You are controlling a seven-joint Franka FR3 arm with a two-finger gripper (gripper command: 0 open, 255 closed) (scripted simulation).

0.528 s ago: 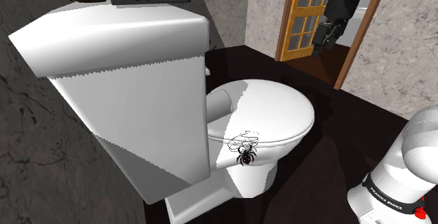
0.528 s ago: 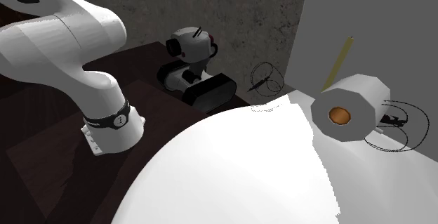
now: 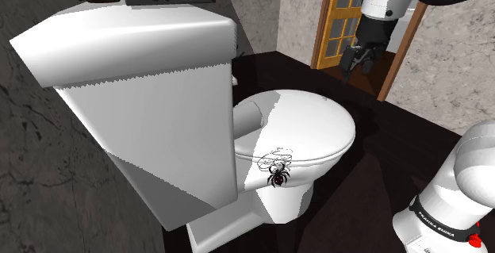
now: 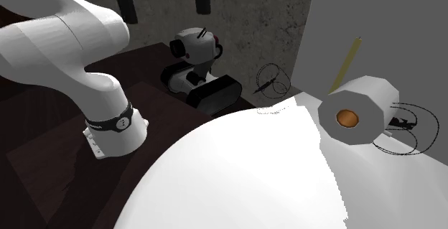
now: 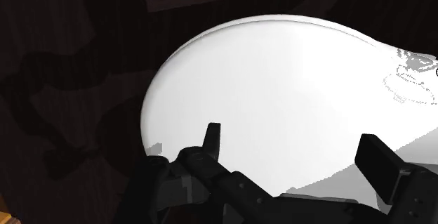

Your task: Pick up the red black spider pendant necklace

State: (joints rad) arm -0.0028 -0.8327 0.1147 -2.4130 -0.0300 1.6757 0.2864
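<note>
**Pincer spread, high over toilet lid**

My pincer [image 3: 358, 62] hangs w/ fingers apart, well above the toilet lid [image 3: 313, 120]. The spider necklace [image 3: 277, 169] is well below it at the lid's side rim. Chain on lid, pendant dropped over the edge, long axis down the bowl side. Open air btwn; tank [image 3: 159, 69] just beside necklace.

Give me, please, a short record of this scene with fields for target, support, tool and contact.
target: black and red spider pendant necklace
support: white toilet with closed lid; necklace lies at the lid's lower edge in the shoulder view
tool: black two-finger tool, open, empty
tool position: raised, seen against the orange-framed glass door in the shoulder view
contact: none; tool apart from necklace
</note>
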